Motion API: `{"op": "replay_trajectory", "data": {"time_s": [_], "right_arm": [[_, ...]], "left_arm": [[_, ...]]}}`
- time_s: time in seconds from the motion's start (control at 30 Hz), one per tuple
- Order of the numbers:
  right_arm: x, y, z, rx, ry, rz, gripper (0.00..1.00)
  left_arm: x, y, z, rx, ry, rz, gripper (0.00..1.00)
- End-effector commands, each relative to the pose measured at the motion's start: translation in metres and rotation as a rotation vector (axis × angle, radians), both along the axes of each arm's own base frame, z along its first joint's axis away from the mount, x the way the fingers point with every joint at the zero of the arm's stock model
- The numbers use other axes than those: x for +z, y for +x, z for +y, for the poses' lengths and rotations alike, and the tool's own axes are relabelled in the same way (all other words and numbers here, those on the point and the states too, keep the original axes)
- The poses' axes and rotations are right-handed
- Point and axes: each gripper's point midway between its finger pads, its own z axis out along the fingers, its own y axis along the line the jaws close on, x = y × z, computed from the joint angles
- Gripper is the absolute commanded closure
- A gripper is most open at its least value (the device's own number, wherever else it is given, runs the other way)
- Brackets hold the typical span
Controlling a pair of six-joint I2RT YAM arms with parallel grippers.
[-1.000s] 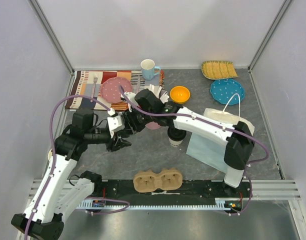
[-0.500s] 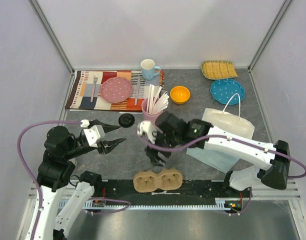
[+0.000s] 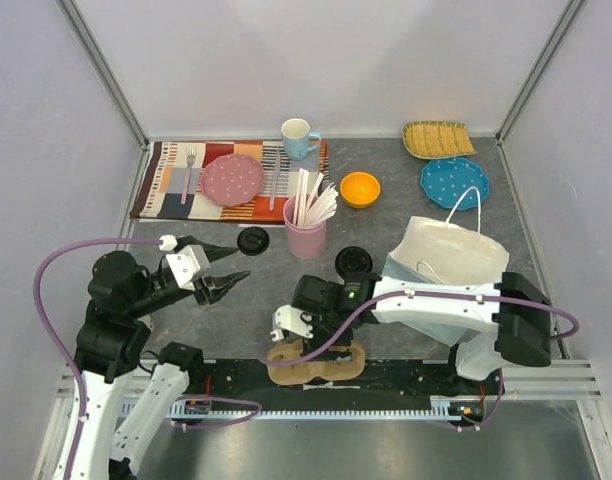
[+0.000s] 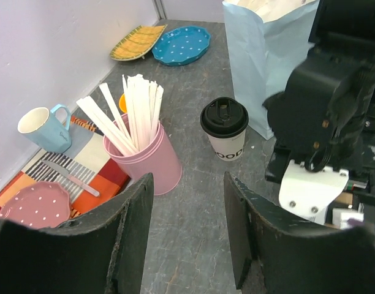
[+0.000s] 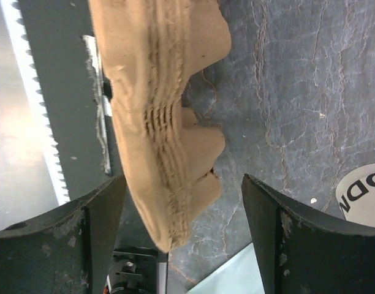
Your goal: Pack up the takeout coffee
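The takeout coffee, an off-white paper cup with a black lid, stands upright mid-table between the pink stick cup and the pale blue paper bag. In the left wrist view the coffee is ahead of my open, empty left gripper, well apart from it. From above, that left gripper hovers to the cup's left. My right gripper is low at the front edge, open over a brown cardboard cup carrier. The carrier's end lies between its spread fingers. The cup's base shows at the right edge.
A loose black lid lies left of the pink cup. At the back are a striped mat with a pink plate and cutlery, a light-blue mug, an orange bowl, a blue plate and a yellow dish.
My right arm swung from beside the coffee down to the carrier at the front edge and its jaws opened wide. The left arm rose a little, and the coffee and loose lid are now uncovered.
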Motion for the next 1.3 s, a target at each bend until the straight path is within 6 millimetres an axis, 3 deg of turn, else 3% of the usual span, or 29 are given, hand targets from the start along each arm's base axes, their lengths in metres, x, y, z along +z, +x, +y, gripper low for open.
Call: {"op": "replay_trajectory", "data": {"time_s": [0.0, 0.07, 0.17, 0.27, 0.37, 0.43, 0.47, 0.5, 0.63, 0.73, 0.77, 0.8, 1.0, 1.03, 1.1, 1.17, 1.27], "right_arm": [[-0.020, 0.015, 0.010, 0.026, -0.025, -0.081, 0.19], [-0.029, 0.012, 0.010, 0.035, -0.051, -0.067, 0.25], [-0.032, 0.012, 0.009, 0.023, -0.079, -0.060, 0.73], [-0.018, 0.010, 0.018, 0.010, -0.048, -0.035, 0.93], [-0.001, 0.007, 0.038, -0.029, 0.023, 0.046, 0.99], [0.013, 0.008, 0.064, -0.081, 0.102, 0.138, 1.00], [0.004, 0.009, 0.071, -0.092, 0.088, 0.161, 1.00], [0.007, 0.014, 0.084, -0.101, 0.110, 0.149, 1.00], [-0.031, 0.034, 0.112, -0.129, 0.093, 0.189, 0.88], [-0.040, 0.049, 0.126, -0.197, 0.084, 0.213, 0.67], [-0.038, 0.056, 0.130, -0.213, 0.096, 0.194, 0.56], [-0.036, 0.060, 0.131, -0.229, 0.100, 0.179, 0.52], [-0.003, 0.082, 0.137, -0.307, 0.167, 0.102, 0.31], [0.011, 0.084, 0.136, -0.317, 0.195, 0.094, 0.29], [0.028, 0.083, 0.134, -0.334, 0.230, 0.098, 0.20], [0.054, 0.083, 0.129, -0.341, 0.285, 0.110, 0.02], [0.076, 0.082, 0.111, -0.371, 0.300, 0.132, 0.02]], "left_arm": [[0.014, 0.002, 0.001, 0.014, -0.031, -0.018, 0.44], [0.014, 0.002, 0.001, 0.019, -0.031, -0.014, 0.44], [0.016, 0.003, 0.003, 0.029, -0.030, -0.021, 0.44], [0.016, 0.003, 0.003, 0.031, -0.027, -0.022, 0.44], [0.019, 0.004, 0.003, 0.036, -0.034, -0.028, 0.45], [0.021, 0.004, 0.003, 0.034, -0.041, -0.034, 0.45], [0.022, 0.004, 0.003, 0.034, -0.045, -0.032, 0.45], [0.022, 0.005, 0.003, 0.036, -0.047, -0.031, 0.45], [0.025, 0.005, 0.004, 0.047, -0.050, -0.033, 0.45], [0.026, 0.004, 0.007, 0.059, -0.037, -0.034, 0.45], [0.028, 0.003, 0.008, 0.061, -0.033, -0.041, 0.45], [0.027, 0.003, 0.008, 0.064, -0.029, -0.039, 0.45], [0.028, -0.002, 0.002, 0.012, -0.033, -0.031, 0.46], [0.027, -0.003, 0.001, 0.000, -0.031, -0.028, 0.46], [0.025, -0.011, -0.005, -0.063, -0.026, -0.028, 0.46], [0.019, -0.019, -0.009, -0.128, 0.000, -0.024, 0.47], [0.002, -0.033, -0.014, -0.224, 0.041, 0.012, 0.49]]}}
